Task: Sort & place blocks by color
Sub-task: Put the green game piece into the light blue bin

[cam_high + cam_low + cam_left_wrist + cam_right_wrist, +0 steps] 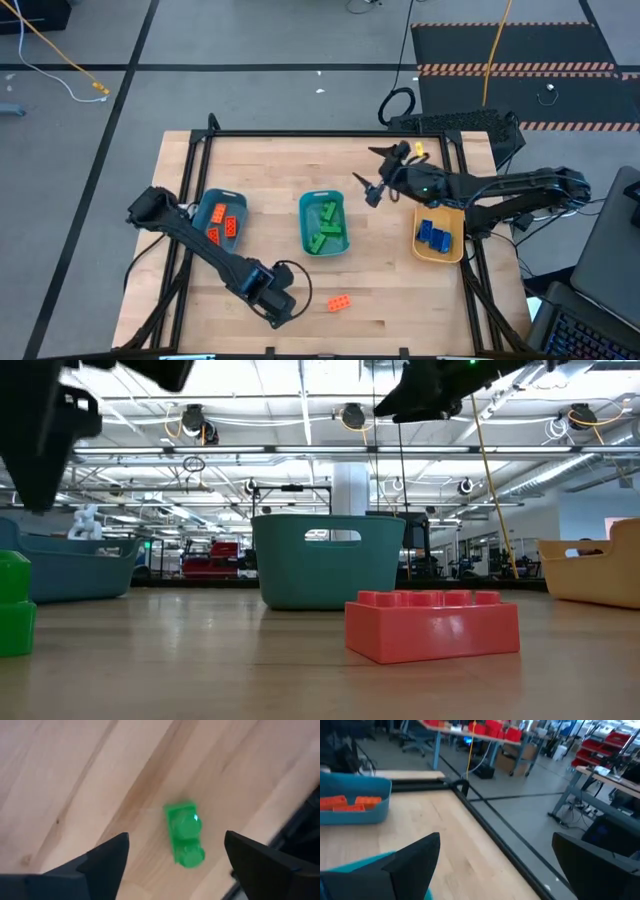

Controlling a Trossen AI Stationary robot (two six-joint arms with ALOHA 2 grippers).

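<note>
A green block (185,835) lies on the wooden table near its near edge, also in the low view (14,605). My left gripper (176,839) (280,304) hovers over it, open, one finger on either side, not touching; in the high view it hides the block. An orange block (339,303) (432,625) rests studs-up on the table just right of that gripper. My right gripper (368,190) (496,840) is open, in the air between the middle bin and the yellow-tan bowl (438,238), which holds blue blocks (433,235).
A teal bin at the left (206,203) (375,812) holds orange blocks (224,226). The middle teal bin (304,215) (325,565) holds green blocks (327,228). A black frame (300,132) borders the table. Bare wood lies along the far side and near edge.
</note>
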